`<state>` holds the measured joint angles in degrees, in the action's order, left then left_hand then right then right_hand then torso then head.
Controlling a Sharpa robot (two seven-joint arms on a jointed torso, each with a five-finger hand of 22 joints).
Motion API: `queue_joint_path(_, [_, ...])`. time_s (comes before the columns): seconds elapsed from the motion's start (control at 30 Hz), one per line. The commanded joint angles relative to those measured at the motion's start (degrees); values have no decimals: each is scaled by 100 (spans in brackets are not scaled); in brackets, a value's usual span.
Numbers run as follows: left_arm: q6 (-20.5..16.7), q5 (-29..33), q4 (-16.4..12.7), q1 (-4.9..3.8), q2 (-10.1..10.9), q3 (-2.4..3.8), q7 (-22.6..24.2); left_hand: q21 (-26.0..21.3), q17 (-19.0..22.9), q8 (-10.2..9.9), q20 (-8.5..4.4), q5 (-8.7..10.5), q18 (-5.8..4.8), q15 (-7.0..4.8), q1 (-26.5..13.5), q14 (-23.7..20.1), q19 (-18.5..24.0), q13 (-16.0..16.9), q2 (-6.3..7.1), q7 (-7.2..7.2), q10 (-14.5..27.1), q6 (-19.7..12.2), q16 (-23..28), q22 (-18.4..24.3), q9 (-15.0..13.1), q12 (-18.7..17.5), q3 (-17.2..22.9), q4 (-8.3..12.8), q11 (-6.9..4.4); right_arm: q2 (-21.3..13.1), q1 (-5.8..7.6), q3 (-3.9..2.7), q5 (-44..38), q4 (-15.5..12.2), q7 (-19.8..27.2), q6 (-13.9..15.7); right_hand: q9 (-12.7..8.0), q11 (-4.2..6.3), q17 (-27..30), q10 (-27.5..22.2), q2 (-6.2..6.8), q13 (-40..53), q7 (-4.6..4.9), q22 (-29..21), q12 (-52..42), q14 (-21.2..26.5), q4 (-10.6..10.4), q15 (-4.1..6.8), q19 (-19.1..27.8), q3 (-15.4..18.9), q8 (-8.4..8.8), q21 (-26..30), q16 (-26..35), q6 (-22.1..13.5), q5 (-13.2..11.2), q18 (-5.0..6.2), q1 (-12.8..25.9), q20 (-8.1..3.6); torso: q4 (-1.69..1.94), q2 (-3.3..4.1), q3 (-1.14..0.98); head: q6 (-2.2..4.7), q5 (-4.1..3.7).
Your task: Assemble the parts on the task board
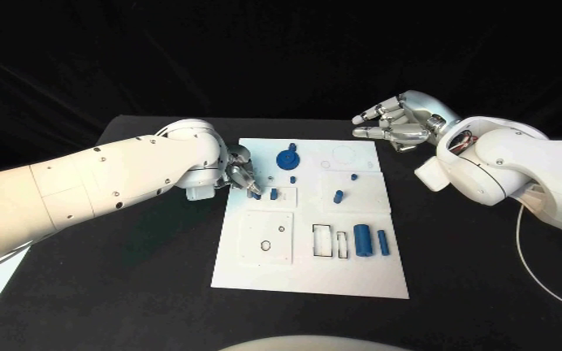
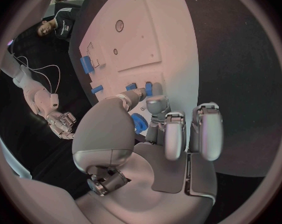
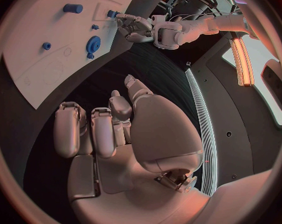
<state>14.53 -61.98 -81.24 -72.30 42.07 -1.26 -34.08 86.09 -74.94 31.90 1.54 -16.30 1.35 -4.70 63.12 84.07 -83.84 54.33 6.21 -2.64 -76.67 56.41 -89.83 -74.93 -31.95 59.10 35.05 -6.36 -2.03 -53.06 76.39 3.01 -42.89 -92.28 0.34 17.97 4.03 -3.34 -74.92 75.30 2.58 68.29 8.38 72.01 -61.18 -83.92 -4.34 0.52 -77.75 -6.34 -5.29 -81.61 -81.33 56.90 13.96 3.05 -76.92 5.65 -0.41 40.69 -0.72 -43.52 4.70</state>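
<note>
Reaching in at the task board (image 1: 307, 274), near its left edge: left hand (image 1: 240, 174) low over a small blue peg (image 1: 257, 195), fingertips closing round it, grip not clearly made out; looks light, rigid, slick plastic, best pinched across its sides; right hand (image 1: 396, 124) hovering off the board's far right corner above the worktop (image 1: 140, 286), fingers loosely spread, holding nothing.

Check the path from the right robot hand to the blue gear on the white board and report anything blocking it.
Nothing visible blocks it. The right robot hand hovers open beyond the far right corner of the white task board, and the flat blue gear lies on the board's far left part. Only bare board surface lies between them.
</note>
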Motion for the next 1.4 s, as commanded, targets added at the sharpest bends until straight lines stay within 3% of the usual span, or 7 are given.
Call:
queue_joint_path(0.03, [80,44,-2,47,-58,-37,-76,31,-1506,-37,-43,-37,-30,-47,-62,593,-446,25,-10,35,-66,65,-17,-1173,18,50,898,857,5,8,-4,0,-30,-4,24,-63,-6,4,-298,-6,-40,7,3,-5,-16,-326,-15,33,30,-13,37,33,14,22,19,104,-5,-12,-2,0,-3,-7,-6])
queue_joint_path(0.53, [397,62,63,53,-144,-53,-232,88,-1506,-43,-66,-3,-47,-78,-398,593,-475,238,-124,109,-206,231,-17,-1235,109,232,425,681,-42,-1,-4,0,-30,-13,25,-65,-6,4,-293,-9,-40,1,4,-9,-10,-325,-15,33,32,-10,37,36,18,23,22,105,-6,-12,0,-3,-4,-26,-15])
queue_joint_path(0.77, [390,-43,81,53,-161,-55,-259,116,-1506,-81,-75,3,-56,-91,-544,593,-490,263,-80,136,-220,295,-17,-1265,185,241,14,558,-60,-5,-4,0,-30,-17,27,-59,-6,4,-293,-9,-40,1,4,-9,-10,-325,-15,33,32,-10,37,36,18,23,22,105,-6,-12,2,2,-3,-25,-21])
queue_joint_path(1.03, [333,-110,121,53,-177,-56,-273,138,-1506,-147,-86,18,-63,-103,-777,593,-502,301,-21,149,-230,406,-17,-1292,338,251,-751,256,-72,-7,-4,0,-30,-20,30,-51,-6,3,-289,-14,-39,-6,4,-20,-1,-324,-17,33,39,-8,38,42,22,23,23,108,-4,-12,4,-1,-2,-30,-22])
queue_joint_path(1.4, [181,-119,135,59,-152,-49,-268,172,-1506,-190,-95,17,-74,-109,-795,593,-520,360,-37,151,-244,480,-17,-1328,480,279,-1559,-48,-75,-4,-4,0,-16,-35,38,-51,-6,2,-287,-16,-37,-7,5,-27,1,-324,-20,33,43,-4,38,46,24,22,23,109,0,-12,-2,-2,-2,-24,-27])
